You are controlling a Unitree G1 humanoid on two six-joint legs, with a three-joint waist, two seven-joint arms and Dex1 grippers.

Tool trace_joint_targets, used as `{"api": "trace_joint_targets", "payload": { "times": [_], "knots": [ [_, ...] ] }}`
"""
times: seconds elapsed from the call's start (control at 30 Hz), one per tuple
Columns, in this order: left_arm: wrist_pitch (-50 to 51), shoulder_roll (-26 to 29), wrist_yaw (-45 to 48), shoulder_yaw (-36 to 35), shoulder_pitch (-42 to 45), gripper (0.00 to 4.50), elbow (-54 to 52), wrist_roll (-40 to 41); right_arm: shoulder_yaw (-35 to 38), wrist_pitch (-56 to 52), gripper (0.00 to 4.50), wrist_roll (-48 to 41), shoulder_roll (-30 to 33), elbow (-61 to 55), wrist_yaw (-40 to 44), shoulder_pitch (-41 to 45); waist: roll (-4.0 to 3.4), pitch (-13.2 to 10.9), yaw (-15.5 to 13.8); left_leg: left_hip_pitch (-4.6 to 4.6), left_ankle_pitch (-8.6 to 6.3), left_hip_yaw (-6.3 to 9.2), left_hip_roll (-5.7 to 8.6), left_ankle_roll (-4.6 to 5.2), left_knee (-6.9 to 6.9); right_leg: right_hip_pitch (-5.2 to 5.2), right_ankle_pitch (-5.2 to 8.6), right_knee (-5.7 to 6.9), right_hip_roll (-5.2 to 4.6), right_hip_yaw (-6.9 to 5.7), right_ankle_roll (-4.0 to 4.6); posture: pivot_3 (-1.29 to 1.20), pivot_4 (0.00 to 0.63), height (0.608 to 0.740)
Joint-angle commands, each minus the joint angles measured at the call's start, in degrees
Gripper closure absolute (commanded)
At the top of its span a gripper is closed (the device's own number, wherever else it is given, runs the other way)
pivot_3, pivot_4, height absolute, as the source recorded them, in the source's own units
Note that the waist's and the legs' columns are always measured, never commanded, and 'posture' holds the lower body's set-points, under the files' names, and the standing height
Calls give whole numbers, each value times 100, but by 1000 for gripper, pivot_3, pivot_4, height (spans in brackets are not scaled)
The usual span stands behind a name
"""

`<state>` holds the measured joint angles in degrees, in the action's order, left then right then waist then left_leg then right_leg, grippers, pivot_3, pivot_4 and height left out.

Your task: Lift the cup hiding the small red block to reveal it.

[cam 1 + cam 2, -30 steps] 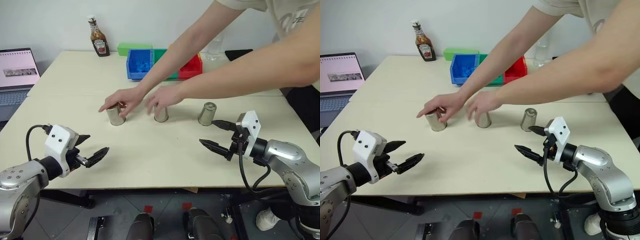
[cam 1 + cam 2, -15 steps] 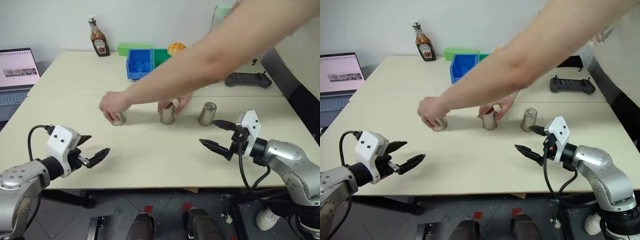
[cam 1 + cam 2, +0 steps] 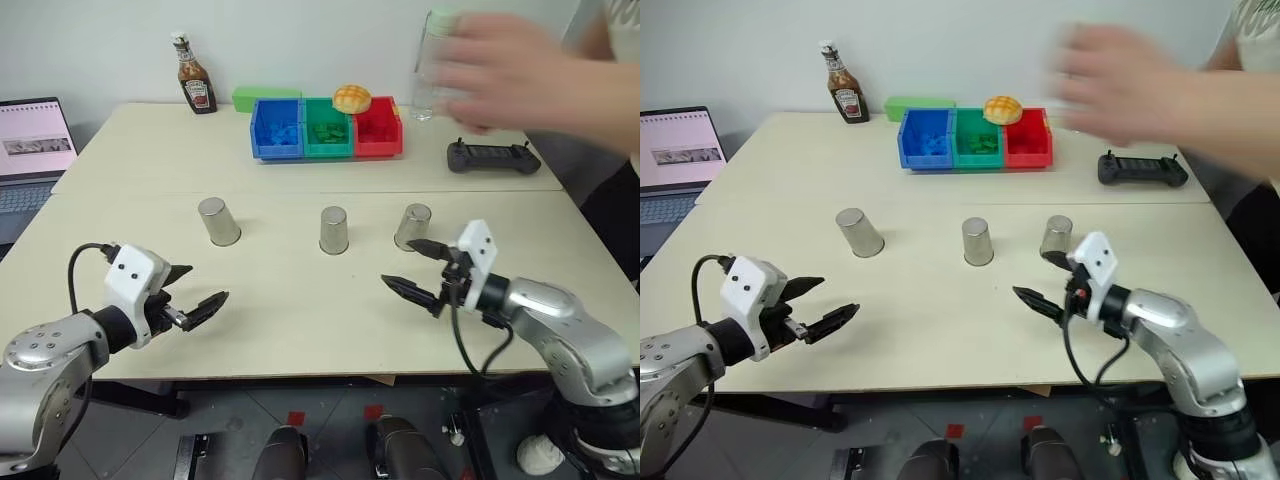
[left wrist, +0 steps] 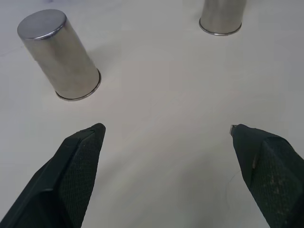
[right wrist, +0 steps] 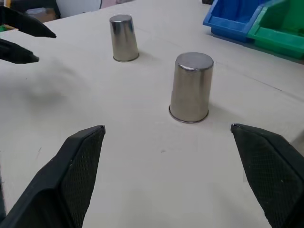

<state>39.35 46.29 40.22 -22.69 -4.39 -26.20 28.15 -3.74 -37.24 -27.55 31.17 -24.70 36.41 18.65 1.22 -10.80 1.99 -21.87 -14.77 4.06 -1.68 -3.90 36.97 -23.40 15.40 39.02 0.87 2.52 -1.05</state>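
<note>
Bearing, on pale cream wooden tabletop [image 3: 300,300]: three upturned silvery metal cups [image 3: 334,230], ketchup bottle [image 3: 196,76], blue-green-red plastic bins [image 3: 326,128], black controller [image 3: 486,157]; laptop [image 3: 32,140] beyond its left edge.

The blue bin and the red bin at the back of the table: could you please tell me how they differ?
The blue bin is at the left end of the row, the red bin at the right end, with a green bin between them. The blue bin holds blue pieces; the red bin's contents cannot be made out. A yellow bun-like thing sits on the green and red bins, not on the blue bin. Both are open-fronted plastic bins of like shape and size.
</note>
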Motion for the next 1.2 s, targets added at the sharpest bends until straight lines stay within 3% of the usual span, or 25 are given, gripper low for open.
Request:
{"api": "trace_joint_targets", "payload": {
  "times": [0.03,0.33,0.57,0.73,0.93,1.2],
  "knots": [
    [33,56,-10,-27,147,26,-177,96,-250,-25,0,558,-240,334,-533,506,0,0,0,-1,0,0,0,0,0,0,0,0,0,0,0,0,150,740],
    [75,14,-118,162,322,26,-335,151,-530,-546,0,812,-820,901,-837,1191,-1,0,-9,-10,0,0,0,0,-4,-7,1,-3,-1,1,4,0,150,740],
    [209,-138,-81,717,927,26,-172,278,-105,-695,0,296,-439,166,-238,848,-1,0,-37,-11,0,1,3,0,-2,-5,1,-4,-2,-1,3,0,150,740],
    [6,-546,-50,1673,2032,26,680,-111,475,-1076,0,-325,142,-476,127,563,0,0,-32,-12,0,4,6,0,2,0,0,-2,-2,-5,1,0,150,740],
    [-423,-1068,0,2600,3314,26,2032,-790,688,-1305,0,-603,400,-847,67,328,0,0,3,-5,0,3,2,1,1,2,0,0,6,-3,0,0,150,740],
    [-974,-1908,146,3137,4488,26,3716,-1334,1030,-1810,0,-1393,448,-1479,-84,56,0,0,-7,-15,0,4,10,1,1,2,0,-6,3,-2,0,0,150,740]
  ]
}}
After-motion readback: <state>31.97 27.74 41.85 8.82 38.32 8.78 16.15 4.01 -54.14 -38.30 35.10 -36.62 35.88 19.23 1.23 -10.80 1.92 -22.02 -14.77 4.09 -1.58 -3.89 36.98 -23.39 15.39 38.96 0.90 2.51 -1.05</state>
